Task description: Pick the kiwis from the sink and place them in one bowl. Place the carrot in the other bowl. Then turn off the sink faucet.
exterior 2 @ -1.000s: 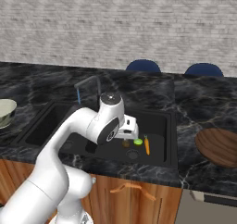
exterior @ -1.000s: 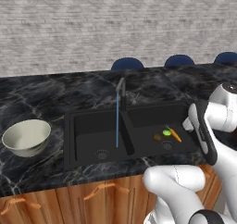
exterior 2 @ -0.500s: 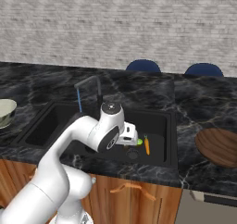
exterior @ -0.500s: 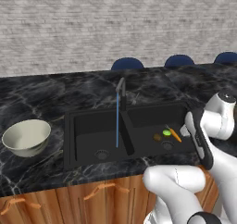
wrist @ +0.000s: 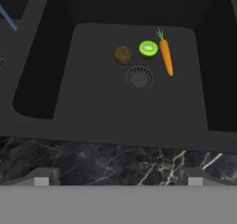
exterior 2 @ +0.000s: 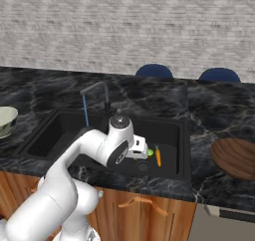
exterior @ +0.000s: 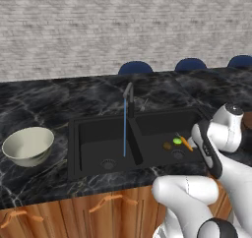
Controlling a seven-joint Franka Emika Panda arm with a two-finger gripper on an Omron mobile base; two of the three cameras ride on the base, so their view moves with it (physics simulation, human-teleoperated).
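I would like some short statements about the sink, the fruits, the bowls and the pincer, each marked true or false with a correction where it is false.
1. Both kiwis lie in the same basin of the sink as the carrot. True.
2. The carrot already lies in the brown bowl. False: it is in the sink, beside the green kiwi.
3. Water runs from the sink faucet. True: a thin blue stream falls.
4. The pincer holds the brown kiwi. False: it is open and empty, above the basin.
5. The off-white bowl holds a kiwi. False: nothing shows in it.
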